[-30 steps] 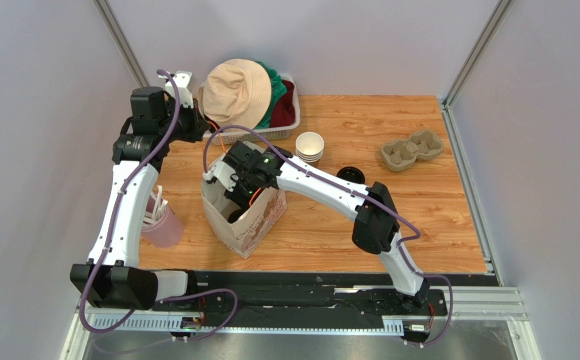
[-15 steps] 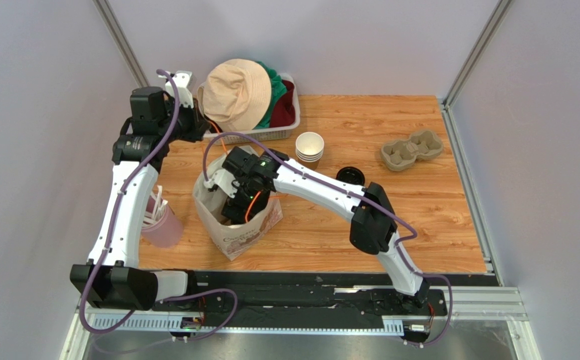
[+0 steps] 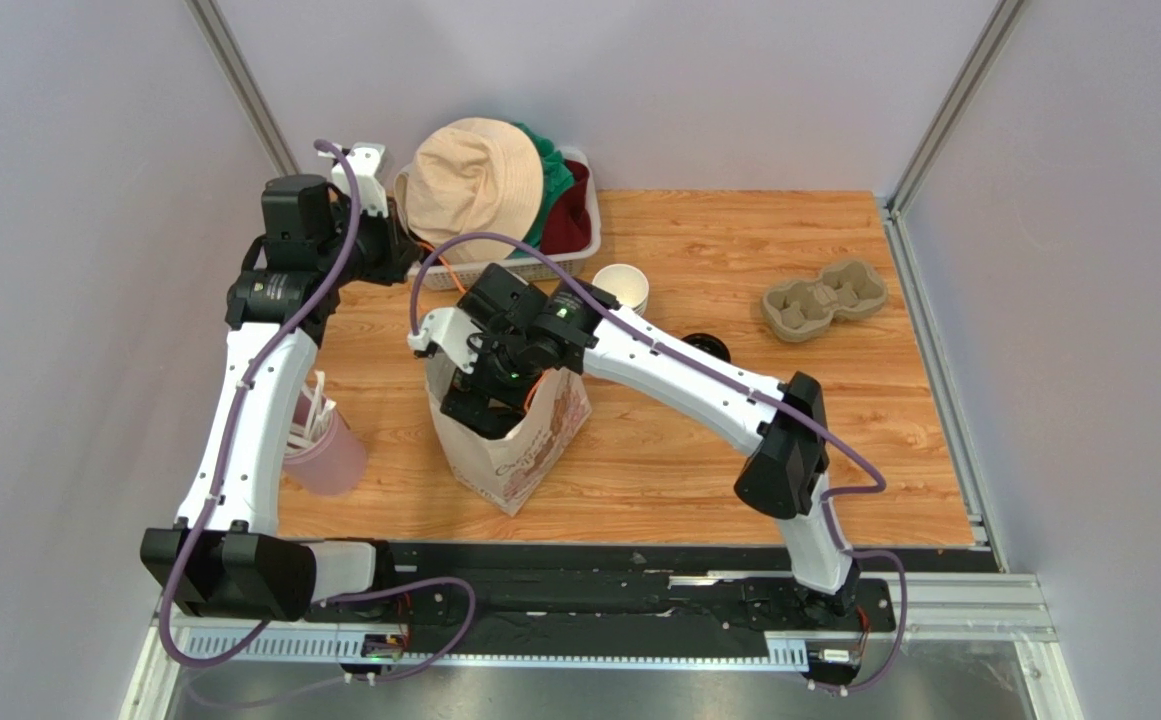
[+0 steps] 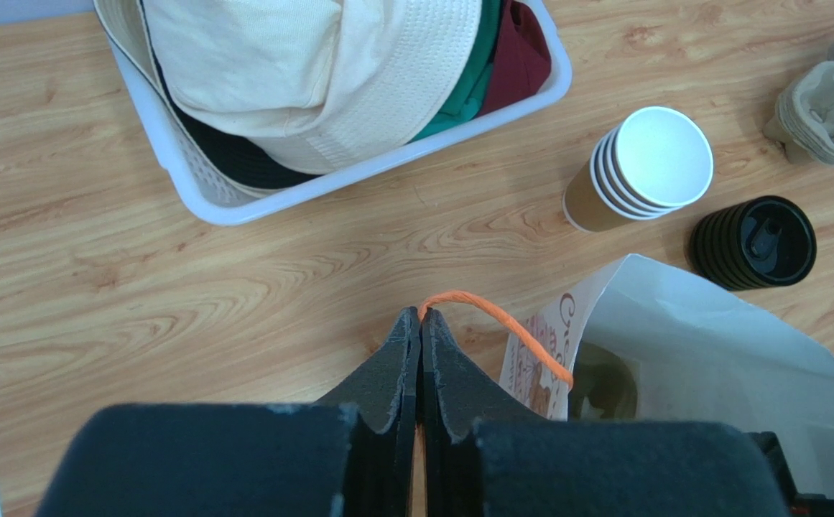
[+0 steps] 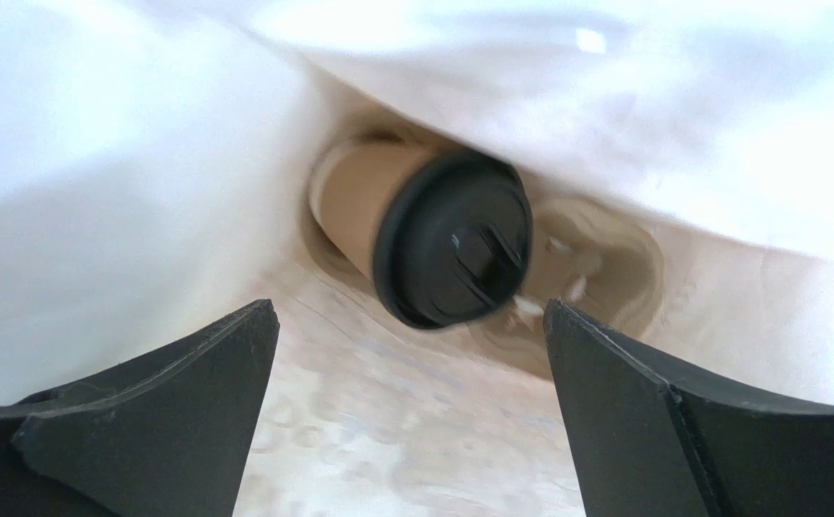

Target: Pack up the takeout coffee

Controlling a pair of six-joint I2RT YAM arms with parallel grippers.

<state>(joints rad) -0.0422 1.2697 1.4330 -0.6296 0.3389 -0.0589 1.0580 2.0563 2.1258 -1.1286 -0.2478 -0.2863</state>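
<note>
The takeout coffee [image 5: 432, 242], a kraft-brown cup with a black lid [image 5: 456, 256], rests tilted at the bottom of the white paper bag [image 3: 519, 443], lid toward the right wrist camera. My right gripper [image 5: 410, 312] is open inside the bag's mouth, above the cup and apart from it. From above, the right wrist [image 3: 499, 368] hides the bag's opening. My left gripper [image 4: 421, 318] is shut on the bag's orange handle [image 4: 486, 310], holding it up to the left of the bag [image 4: 702, 345].
A white basket [image 3: 579, 263] of hats stands at the back. A stack of paper cups [image 3: 619, 285], black lids [image 3: 709, 348] and a pulp cup carrier [image 3: 824, 300] lie right of the bag. A pink cup of straws [image 3: 328, 450] stands beside the left arm.
My right gripper has opened inside the bag. The right arm has risen, and the bag has shifted right. The left arm held still.
</note>
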